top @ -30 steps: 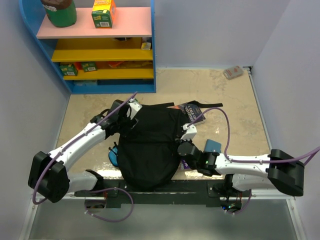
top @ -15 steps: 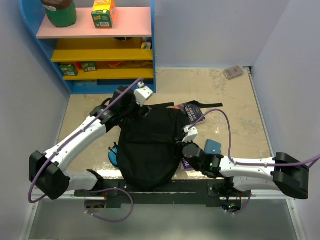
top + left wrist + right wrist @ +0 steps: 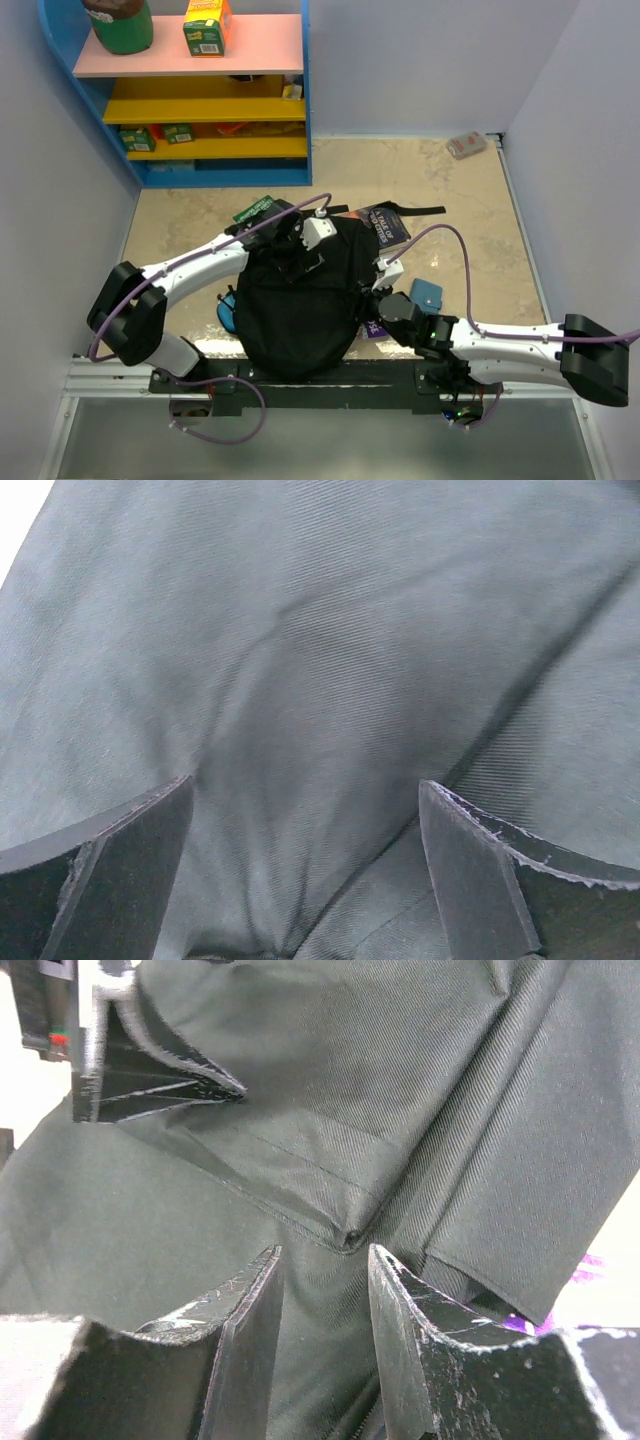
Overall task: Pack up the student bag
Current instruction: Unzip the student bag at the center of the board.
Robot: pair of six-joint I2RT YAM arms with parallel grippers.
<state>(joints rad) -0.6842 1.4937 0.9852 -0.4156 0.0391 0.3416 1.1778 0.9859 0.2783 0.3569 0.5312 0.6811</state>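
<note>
With the black backpack (image 3: 300, 300) lying at the near centre of the scene, my left gripper (image 3: 305, 785) stands wide over its far fabric and my right gripper (image 3: 323, 1252) narrowly parted at a right-side fold, so I judge it best to pinch a single layer per side to spread the mouth.

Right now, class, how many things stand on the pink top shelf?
2. A green container stands at the left end of the pink shelf, its top cut off by the picture's edge. A yellow carton stands near the middle. Anything further back may be hidden.
</note>
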